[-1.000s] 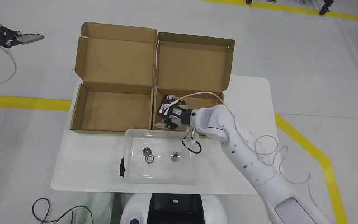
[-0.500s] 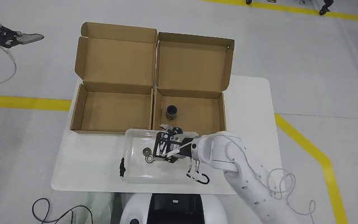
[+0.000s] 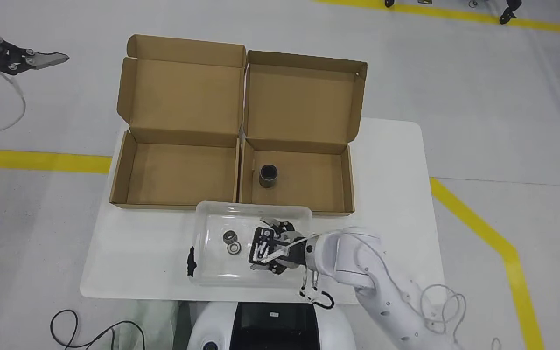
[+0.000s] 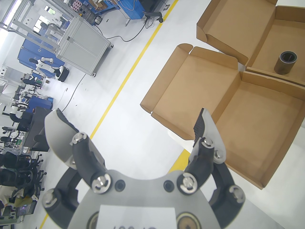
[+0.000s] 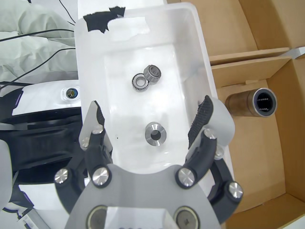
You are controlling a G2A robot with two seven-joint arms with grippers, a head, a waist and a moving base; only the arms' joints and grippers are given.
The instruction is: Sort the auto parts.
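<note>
over the clear tray (image 5: 202, 48) | right gripper (image 5: 151, 109) spread wide above steel bushing (image 5: 155, 134) | left gripper (image 4: 129, 117) spread, off-table

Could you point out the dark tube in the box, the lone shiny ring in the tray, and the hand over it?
Cylindrical sleeve (image 3: 269, 176): top view, its open upper end.
Metal collar (image 5: 149, 131): right wrist view, its bevelled face.
Right hand (image 5: 151, 103): right wrist view, midway between its open fingertips.

Top camera looks straight down; both wrist cameras also catch the cylinder (image 3: 269, 176)
</note>
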